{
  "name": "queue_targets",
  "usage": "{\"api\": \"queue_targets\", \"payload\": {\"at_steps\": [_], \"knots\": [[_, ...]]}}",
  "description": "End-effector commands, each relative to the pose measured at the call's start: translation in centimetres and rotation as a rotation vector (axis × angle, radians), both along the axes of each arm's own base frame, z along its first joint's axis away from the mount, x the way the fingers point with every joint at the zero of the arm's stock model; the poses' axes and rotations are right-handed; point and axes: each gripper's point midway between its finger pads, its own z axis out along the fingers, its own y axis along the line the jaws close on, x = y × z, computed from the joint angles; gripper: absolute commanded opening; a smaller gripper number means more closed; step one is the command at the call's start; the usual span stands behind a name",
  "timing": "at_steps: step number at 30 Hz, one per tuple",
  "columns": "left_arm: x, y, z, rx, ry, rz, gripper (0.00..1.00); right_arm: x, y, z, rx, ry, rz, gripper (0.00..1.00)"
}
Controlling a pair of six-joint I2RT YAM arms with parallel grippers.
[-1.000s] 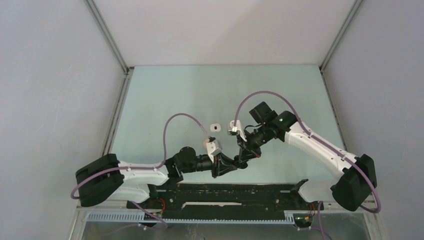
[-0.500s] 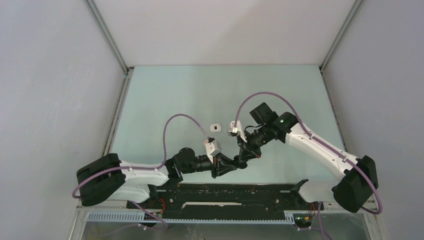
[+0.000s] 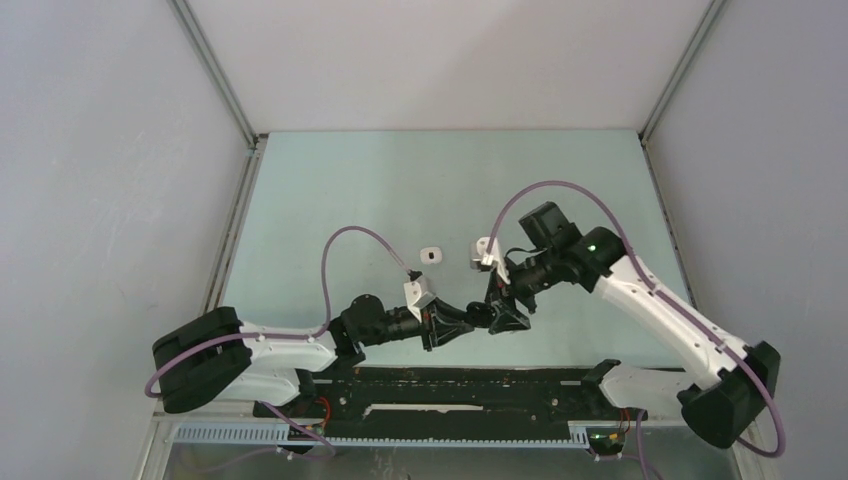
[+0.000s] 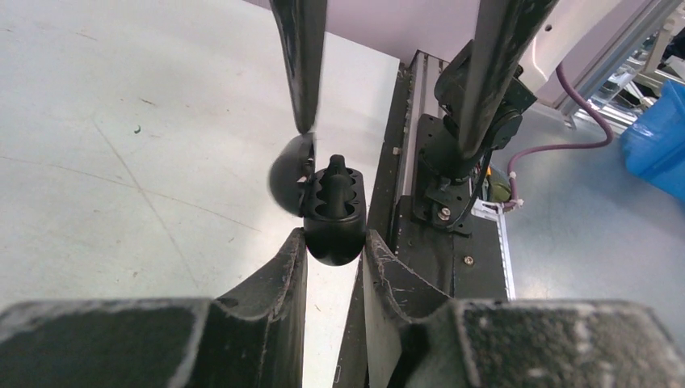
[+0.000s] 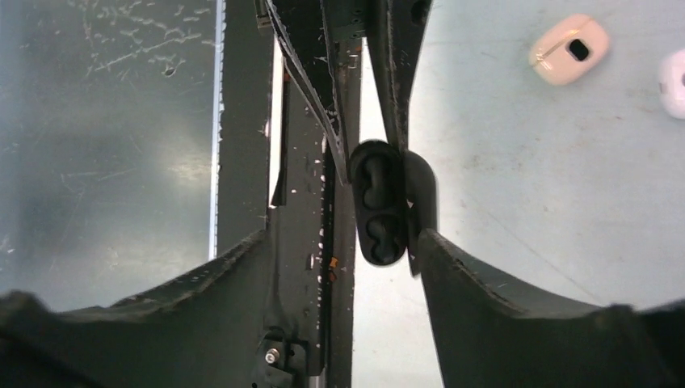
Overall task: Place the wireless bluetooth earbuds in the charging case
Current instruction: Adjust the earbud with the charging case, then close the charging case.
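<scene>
Green table point(image 3: 330, 180), one black case point(image 4: 335, 206) clenched by left gripper point(image 4: 333, 237) near front edge, right gripper point(image 5: 341, 233) released, white case point(image 3: 430, 254) beyond

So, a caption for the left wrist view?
Left gripper clamps the open black charging case, right gripper open just beyond.

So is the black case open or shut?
Open. The case has its lid swung aside, showing the two slots inside.

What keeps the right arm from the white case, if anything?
Likely yes, it can reach it. The right pincer is open and empty, and the white case lies apart from both arms on the table. But it straddles the black case held in the left pincer, so it must back off first.
</scene>
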Motion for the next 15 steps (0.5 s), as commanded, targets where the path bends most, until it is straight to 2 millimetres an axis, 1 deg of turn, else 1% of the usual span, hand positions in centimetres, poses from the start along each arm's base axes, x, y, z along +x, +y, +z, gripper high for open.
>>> {"api": "queue_targets", "payload": {"at_steps": [1, 5, 11, 14, 15], "knots": [[0.4, 0.0, 2.3, -0.074, -0.069, 0.01, 0.0, 0.2, -0.9, 3.4, 0.078, -0.081, -0.016, 0.74], [0.2, -0.2, 2.3, -0.073, -0.074, -0.01, 0.0, 0.9, -1.3, 2.4, 0.048, -0.078, -0.032, 0.76], [-0.2, -0.4, 2.6, -0.081, -0.072, -0.035, 0.0, 1.9, -0.6, 0.3, 0.025, -0.029, -0.037, 0.76], [0.3, -0.1, 2.6, -0.086, -0.051, 0.003, 0.0, 1.6, -0.1, 0.0, 0.024, 0.0, -0.022, 0.77], [0.8, 0.0, 2.5, -0.087, -0.034, 0.032, 0.0, 1.3, 0.0, -0.1, 0.018, 0.003, -0.011, 0.77]]}}
